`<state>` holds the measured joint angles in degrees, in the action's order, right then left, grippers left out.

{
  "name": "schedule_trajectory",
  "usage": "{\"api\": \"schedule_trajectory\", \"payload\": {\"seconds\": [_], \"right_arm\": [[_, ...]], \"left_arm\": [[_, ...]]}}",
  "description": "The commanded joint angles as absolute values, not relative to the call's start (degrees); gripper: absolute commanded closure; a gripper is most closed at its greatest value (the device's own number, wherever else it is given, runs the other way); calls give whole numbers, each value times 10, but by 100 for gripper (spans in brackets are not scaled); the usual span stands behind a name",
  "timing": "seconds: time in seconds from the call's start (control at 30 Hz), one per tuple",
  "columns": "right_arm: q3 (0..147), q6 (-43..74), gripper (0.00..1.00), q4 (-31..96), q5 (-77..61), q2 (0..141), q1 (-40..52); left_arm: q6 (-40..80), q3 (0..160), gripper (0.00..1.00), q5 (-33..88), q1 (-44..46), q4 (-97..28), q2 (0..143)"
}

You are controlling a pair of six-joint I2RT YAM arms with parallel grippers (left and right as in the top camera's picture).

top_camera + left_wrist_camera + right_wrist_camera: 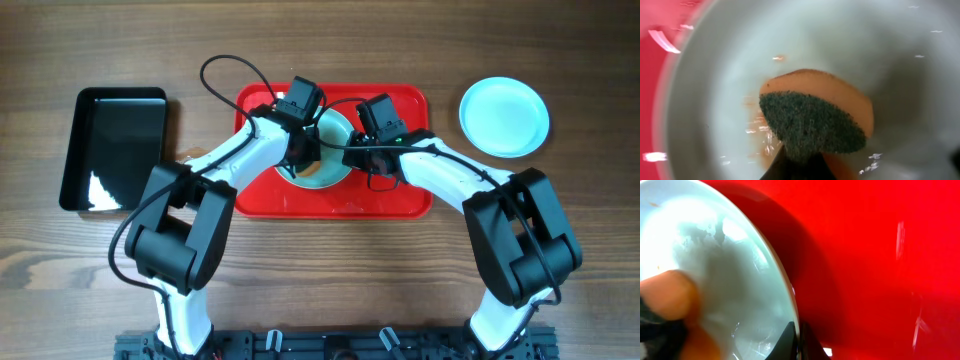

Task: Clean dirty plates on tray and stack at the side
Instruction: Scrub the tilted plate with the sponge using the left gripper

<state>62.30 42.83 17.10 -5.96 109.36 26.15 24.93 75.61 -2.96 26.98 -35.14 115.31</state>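
A pale blue-white plate [330,160] sits on the red tray [400,195] at the middle of the table. My left gripper [297,152] is shut on a sponge [815,120] with an orange body and dark green scrub face, pressed on the plate's inner surface [715,100]; orange-brown smears lie beside it. My right gripper [352,155] is shut on the plate's right rim [785,287], fingers either side of the edge [799,342]. The sponge also shows in the right wrist view [670,295]. Another plate [504,116] lies on the table right of the tray.
A smaller black tray [113,148] lies at the far left on the wooden table. Black cables loop over the red tray's back edge [230,70]. Both arms reach in over the tray's left and right sides.
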Motion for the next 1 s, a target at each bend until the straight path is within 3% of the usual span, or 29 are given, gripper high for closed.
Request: {"api": "schedule_trajectory", "payload": {"seconds": [0.0,0.3,0.6,0.97], "right_arm": [[624,421,96,174,-49,1107,262],[624,420,96,174,-49,1107,262],[624,420,96,174,-51,1107,262],[624,420,96,173,-51,1107,262]], "left_arm": [[227,748,96,-189,252,-385,1156],[227,774,96,-203,253,-375,1085],[230,772,96,18,253,-311,1097],[262,771,96,71,253,-273,1179]]}}
